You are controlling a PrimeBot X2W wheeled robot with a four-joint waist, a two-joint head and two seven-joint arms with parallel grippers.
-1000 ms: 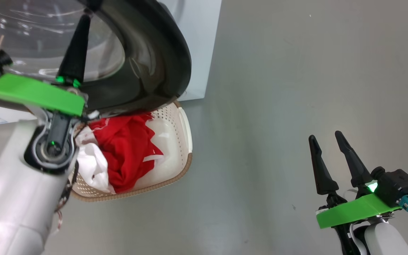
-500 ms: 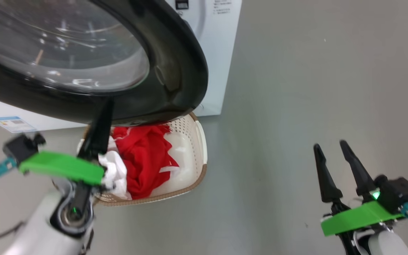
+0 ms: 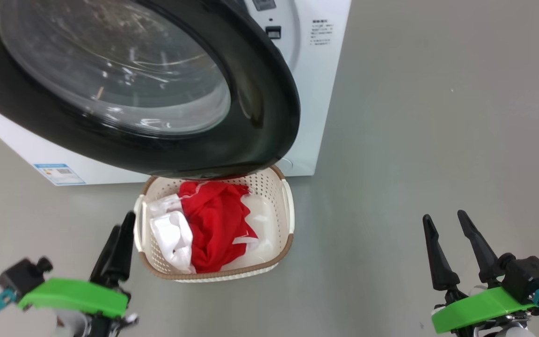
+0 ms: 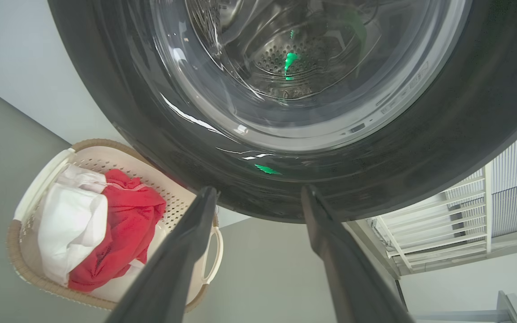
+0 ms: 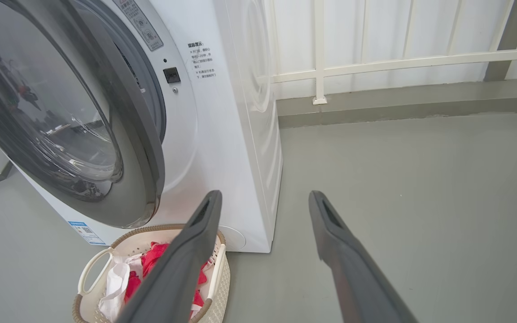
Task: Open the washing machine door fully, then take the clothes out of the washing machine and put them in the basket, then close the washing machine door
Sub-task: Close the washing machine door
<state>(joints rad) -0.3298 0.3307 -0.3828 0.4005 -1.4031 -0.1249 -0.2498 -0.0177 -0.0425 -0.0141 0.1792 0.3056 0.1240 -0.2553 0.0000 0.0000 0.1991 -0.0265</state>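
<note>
The washing machine [image 3: 318,93] stands at the back. Its black-rimmed glass door [image 3: 134,89] is swung toward the front, with the free edge a little off it; the steel drum shows through the glass [image 4: 285,58]. On the floor below is the cream basket [image 3: 232,274], holding the red jersey [image 3: 213,224] and the white garment [image 3: 171,236]. My left gripper [image 3: 123,222] is held level in front of the door, well above the floor, open and empty [image 4: 259,190]. My right gripper [image 3: 443,217] is open and empty at the lower right, well clear of the basket [image 5: 265,194].
Bare grey floor [image 3: 414,140] spreads to the right of the machine. A white railing [image 5: 375,63] runs along the wall behind it. A blue sticker [image 3: 59,173] marks the machine's lower front. The door's rim overhangs the basket's far edge.
The head camera has moved, shifting the whole picture. My left arm has drawn back from the door and a little down and its fingers have parted. The right gripper is unchanged.
</note>
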